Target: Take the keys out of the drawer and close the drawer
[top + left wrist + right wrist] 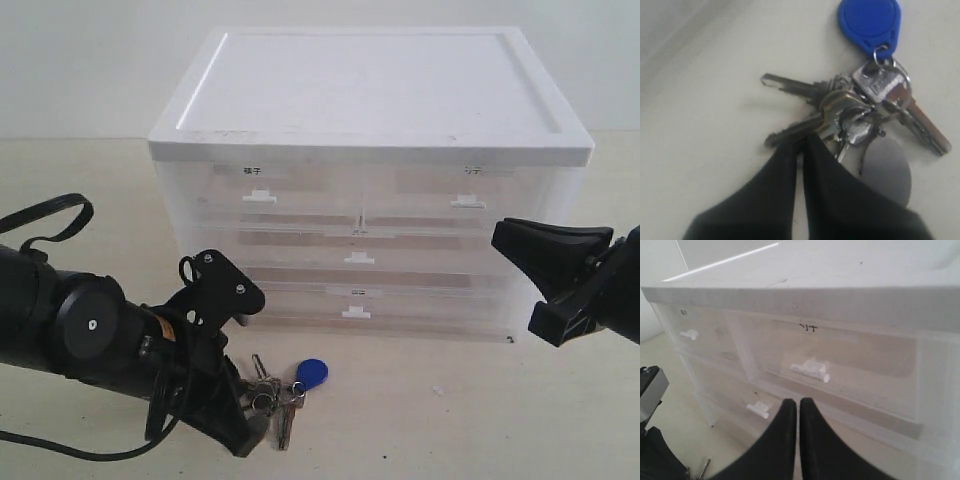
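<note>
Cabinet point(370, 90): translucent unit w/ white top, at rear-centre of table point(470, 420); small labels on the fronts, unreadable.
Drawers point(300, 245): two small ones side by side in top row, two full-width ones below; all fronts look flush w/ the frame, i.e. closed.
Handles point(358, 257): small white tabs, one at centre of each front.
Keys point(272, 392): outside the unit, lying flat on the table just in front of its lower-left part; silver-grey bunch on a ring.
Fob point(870, 22): oval, bright blue, on the same ring, on the right-hand side of the bunch.
Disc point(887, 167): plain round grey metal tag, also on the ring.
L gripper point(801, 142): low over the table, lhs; fingers clenched together, tips on the bunch over one key's shank; whether a key is nipped between them, can't tell.
R gripper point(798, 402): rhs, raised off the table, in front of the cabinet's right end; fingers pressed together, nothing between them; tips point at the front below the top-right drawer; contact w/ the front can't be told.
</note>
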Robot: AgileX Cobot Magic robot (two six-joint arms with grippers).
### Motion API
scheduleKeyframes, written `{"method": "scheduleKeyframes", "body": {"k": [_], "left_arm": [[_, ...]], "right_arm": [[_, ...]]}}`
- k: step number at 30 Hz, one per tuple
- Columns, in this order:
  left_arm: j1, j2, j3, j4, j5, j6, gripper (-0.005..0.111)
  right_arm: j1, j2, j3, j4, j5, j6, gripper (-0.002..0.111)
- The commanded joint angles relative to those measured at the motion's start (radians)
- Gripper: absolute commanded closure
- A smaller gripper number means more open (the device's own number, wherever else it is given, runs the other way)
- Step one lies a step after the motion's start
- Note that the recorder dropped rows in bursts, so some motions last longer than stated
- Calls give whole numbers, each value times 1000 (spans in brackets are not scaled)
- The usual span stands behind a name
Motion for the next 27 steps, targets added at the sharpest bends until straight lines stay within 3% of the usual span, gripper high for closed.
{"method": "scheduleKeyframes", "body": {"k": [1, 10, 21, 27], "left_arm": [[-11, 28, 8, -7, 12, -13, 102], [-126, 76, -45, -7, -24, -13, 102], [-129, 162, -221, -7, 25, -66, 102], [-129, 141, -235, -7, 65, -57, 102]], "right_arm": [[-2, 4, -3, 6, -4, 2, 108], [-2, 4, -3, 9, -15, 2, 108], [-2, 4, -3, 5, -17, 4, 108], [-2, 4, -3, 5, -17, 4, 108]]}}
